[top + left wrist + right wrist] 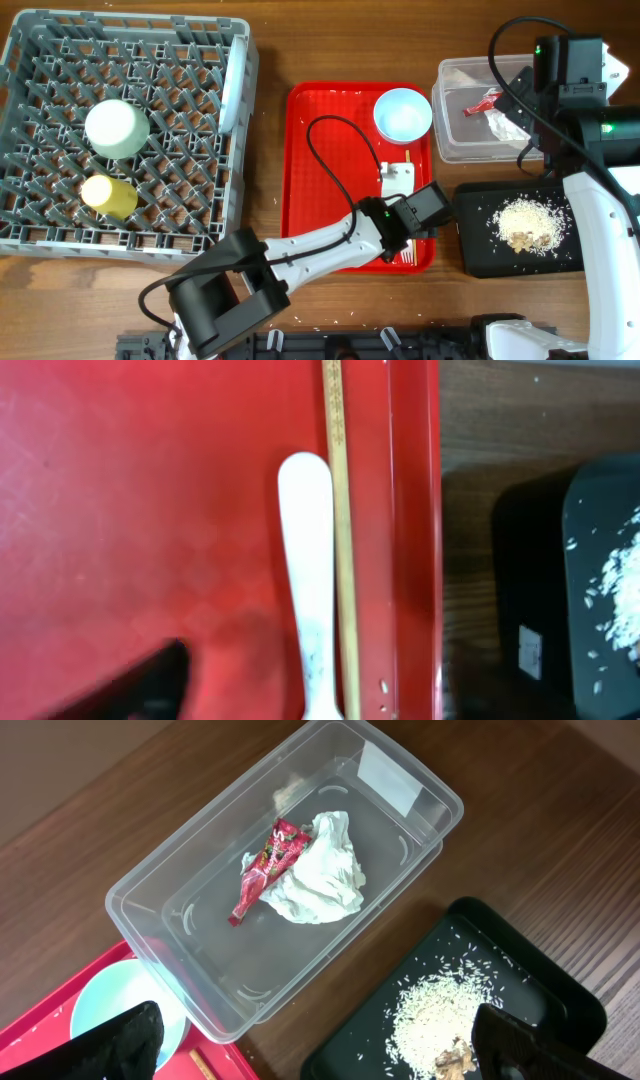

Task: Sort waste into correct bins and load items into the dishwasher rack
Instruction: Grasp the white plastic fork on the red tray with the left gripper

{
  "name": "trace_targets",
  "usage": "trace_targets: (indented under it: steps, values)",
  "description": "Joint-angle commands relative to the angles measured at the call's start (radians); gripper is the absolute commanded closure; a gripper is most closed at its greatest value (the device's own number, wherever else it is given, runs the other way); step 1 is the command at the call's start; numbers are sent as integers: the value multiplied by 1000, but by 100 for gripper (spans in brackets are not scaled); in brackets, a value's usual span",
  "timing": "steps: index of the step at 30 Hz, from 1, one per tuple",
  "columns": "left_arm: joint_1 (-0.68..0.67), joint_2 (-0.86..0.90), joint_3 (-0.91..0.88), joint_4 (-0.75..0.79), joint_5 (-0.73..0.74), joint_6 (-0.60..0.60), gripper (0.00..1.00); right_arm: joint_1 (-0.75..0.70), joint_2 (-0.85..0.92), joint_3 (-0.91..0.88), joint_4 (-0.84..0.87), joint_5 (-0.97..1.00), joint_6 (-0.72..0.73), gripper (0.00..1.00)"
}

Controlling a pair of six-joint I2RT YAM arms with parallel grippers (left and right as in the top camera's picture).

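Note:
My left gripper (418,216) hovers open over the red tray's near right corner. In the left wrist view a white fork (308,580) and a wooden chopstick (340,510) lie side by side under it, and one finger (150,688) shows at the lower left. My right gripper (325,1055) is open and empty above the clear tub (180,870), which holds the red wrapper (265,870) and the white napkin (322,880). Rice scraps (525,224) lie in the black tray (475,250). The grey rack (40,230) holds a pale green bowl (117,128), a yellow cup (108,195) and a white plate (232,95) on edge.
The red tray (330,180) sits mid-table with a light blue bowl (403,113) at its far right corner. The left arm's black cable loops over the tray. The clear tub (450,140) and the black tray stand close together to the right of it.

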Motion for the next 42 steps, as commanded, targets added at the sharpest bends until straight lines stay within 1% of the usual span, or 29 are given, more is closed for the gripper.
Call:
trace_targets:
  steps: [1,2,3,4,5,8,11,12,14,16,19,22,27,30,32,33,35,39,42]
  values:
    - [-11,10,3,-9,-10,8,24,-3,2,11,2,20,-3,0]
    - [-15,13,3,-4,-12,11,25,-3,2,11,2,20,-3,0]
    - [-23,13,3,-3,-55,36,30,-3,2,11,2,20,-3,0]
    - [-35,13,3,-10,-124,35,33,-3,2,11,3,20,-3,0]
    - [-47,13,3,-15,-197,34,35,-3,2,11,3,20,-3,0]
    - [-59,39,3,-16,-284,34,41,-3,2,11,2,20,-3,0]
    - [-59,76,3,-16,-287,34,42,-3,2,11,2,20,-3,0]
    - [-59,76,3,-5,-287,34,45,-3,2,11,2,20,-3,0]
    - [-59,77,3,21,-283,25,46,-3,2,11,3,20,-3,0]
    - [-59,77,3,50,-249,23,46,-3,2,11,2,20,-3,0]
    - [-63,84,3,54,-250,23,52,-3,2,11,3,20,-3,0]
    - [-66,135,3,46,-252,23,51,-3,2,11,2,20,-3,0]
    - [-92,141,3,62,-249,23,49,-3,2,11,2,20,-3,0]
    - [-90,143,3,20,-269,23,50,-3,2,11,2,20,-3,0]
    - [-89,143,3,-66,-351,23,53,-3,2,11,2,20,-3,0]
    - [-89,143,3,-90,-362,23,56,-3,2,11,3,20,-3,0]
    - [-89,143,2,-111,-353,22,60,-3,2,11,2,20,-3,0]
    - [-89,143,2,-111,-304,-106,60,-3,2,11,2,20,-3,0]
    - [-89,143,2,-111,-284,-108,61,-3,2,11,3,20,-3,0]
